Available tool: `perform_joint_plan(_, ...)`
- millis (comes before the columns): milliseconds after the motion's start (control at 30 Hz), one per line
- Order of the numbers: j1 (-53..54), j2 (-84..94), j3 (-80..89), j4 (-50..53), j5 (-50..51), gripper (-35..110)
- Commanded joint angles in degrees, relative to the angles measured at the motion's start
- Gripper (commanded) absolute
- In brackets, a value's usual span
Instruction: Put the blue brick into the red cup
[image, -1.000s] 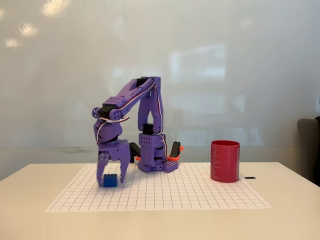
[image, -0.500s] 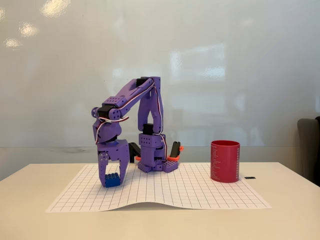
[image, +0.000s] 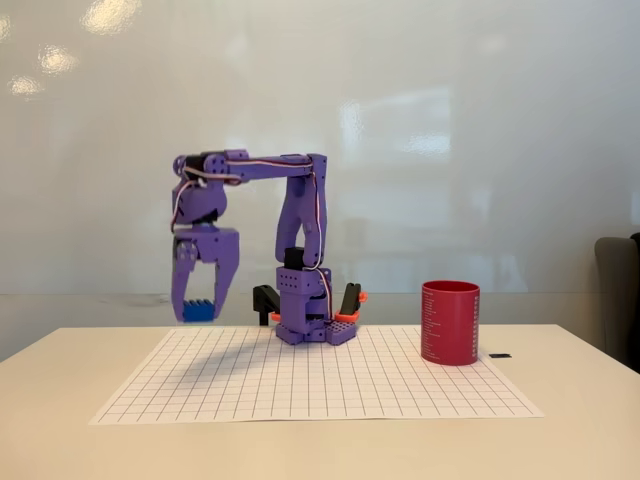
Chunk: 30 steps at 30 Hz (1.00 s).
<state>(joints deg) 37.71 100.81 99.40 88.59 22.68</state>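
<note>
- One purple arm stands at the back edge of your grid sheet, its base near the middle of that edge, its upper link reaching level toward the left of the fixed view
- Your fingers point straight down and pinch the blue brick between their tips
- You have the blue brick up in the air, clear of the counter, above the sheet's back left corner
- Your red cup stands upright near the sheet's back right corner, well apart from the brick and to the right of the arm's base
- You can see a small dark object lying on the counter just right of the cup
</note>
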Motion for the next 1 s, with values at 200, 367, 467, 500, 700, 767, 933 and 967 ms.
perform_joint_plan(200, -10.63, 10.99, -20.3, 0.09, -9.84, -1)
perform_joint_plan(367, -24.79, 12.39, -26.89, 4.83, -9.23, -1)
perform_joint_plan(467, -35.42, 12.66, -30.15, 8.35, -8.09, -1)
perform_joint_plan(500, -39.2, 13.01, -30.41, 8.79, -7.82, -1)
perform_joint_plan(700, -59.77, 14.41, -30.23, 9.67, -4.92, -1)
perform_joint_plan(767, -65.57, 14.77, -28.92, 9.67, -5.01, -1)
perform_joint_plan(933, -79.72, 16.7, -22.41, 9.67, -3.16, -1)
perform_joint_plan(967, -82.62, 17.58, -20.48, 9.67, -2.55, -1)
